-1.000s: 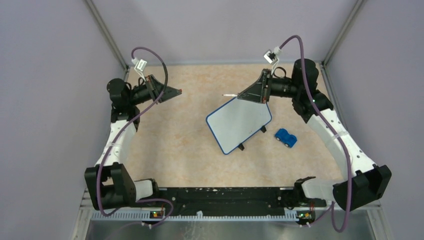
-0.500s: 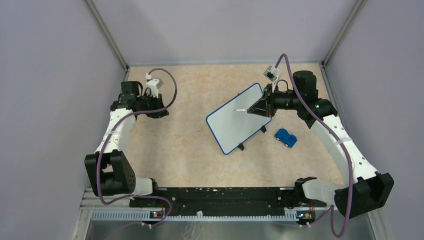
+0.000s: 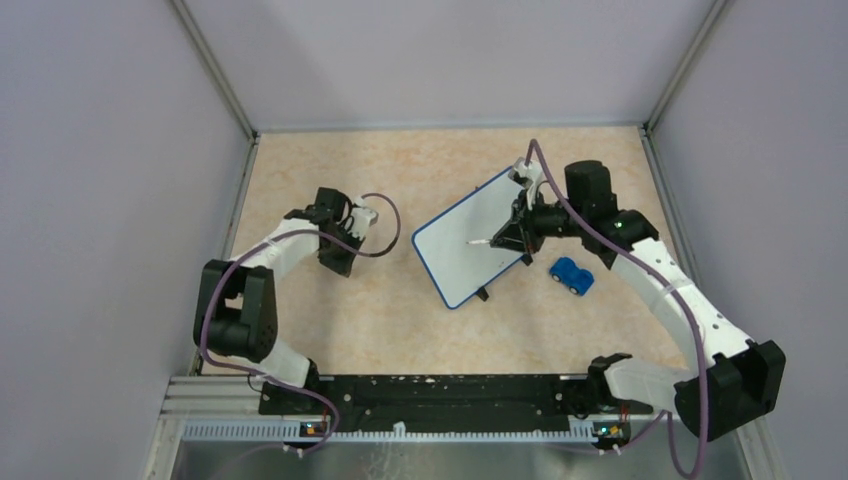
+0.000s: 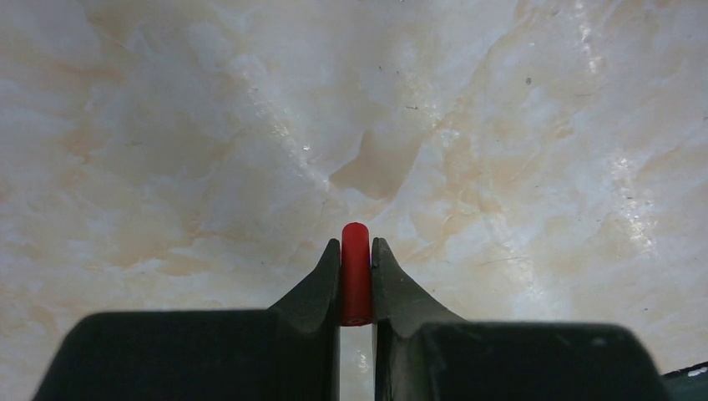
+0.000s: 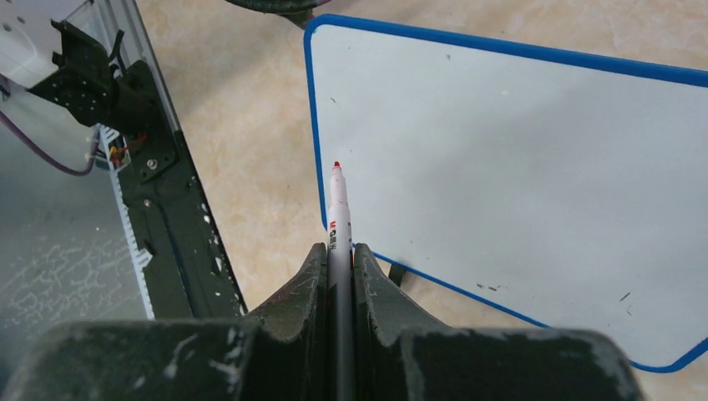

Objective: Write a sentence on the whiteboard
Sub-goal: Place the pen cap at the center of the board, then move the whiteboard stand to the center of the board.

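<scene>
Left claw, well to the left of the whiteboard, points down at the marbled table. It is pinched shut on a small red pen cap. The blue-rimmed whiteboard sits slantwise near the middle of the table on small black feet. Its face is blank apart from a few faint specks, so the sentence has not been started.

Right claw reaches over the whiteboard from its right side, clamped around a white pen. The pen's red tip is poised over the white face, but it is not touching it. A blue toy car lies just to the right of the whiteboard, beside that arm.

The likely trouble is that nothing holds the whiteboard down. The left claw is busy with the cap and too far off to brace it, so a firm stroke could slide or swivel the whiteboard on its feet and smear the letters. Pressing too lightly would leave gaps in the line. The pen is held only by its barrel, so it could twist or slip back in the grip under pressure. A wide sweep of the right arm might also knock the toy car.
</scene>
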Controlling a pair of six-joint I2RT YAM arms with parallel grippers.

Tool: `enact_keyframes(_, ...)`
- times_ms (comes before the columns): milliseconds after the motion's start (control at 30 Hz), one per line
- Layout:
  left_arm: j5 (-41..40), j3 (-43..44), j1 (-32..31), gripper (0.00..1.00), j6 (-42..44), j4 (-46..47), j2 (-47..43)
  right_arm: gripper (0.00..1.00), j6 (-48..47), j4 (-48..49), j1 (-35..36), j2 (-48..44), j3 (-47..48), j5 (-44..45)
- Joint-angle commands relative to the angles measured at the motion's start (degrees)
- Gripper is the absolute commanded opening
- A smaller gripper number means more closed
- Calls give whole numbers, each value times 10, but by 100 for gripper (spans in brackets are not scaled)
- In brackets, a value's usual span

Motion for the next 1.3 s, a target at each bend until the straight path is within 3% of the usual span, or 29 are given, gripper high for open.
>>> enact_keyframes(0,-32,-7,-13,10,-3,17,24,0,-41,23,26,-22,-22,26)
enact_keyframes(233,-25,-11,-23,19,-3,16,36,0,-49,29,34,-23,-30,17)
enact_keyframes(533,8,11,-26,45,-2,-23,44,0,-101,-22,34,-35,-22,-27)
enact_keyframes(700,57,82,-24,58,-6,-69,33,0,-117,-50,34,-42,-14,-27)
enact_keyframes(933,173,230,-22,62,-17,-72,75,0,-121,-63,33,-49,-7,-33)
enact_keyframes(1267,413,340,-23,59,-151,115,244,0,-157,-126,30,-52,25,-23)
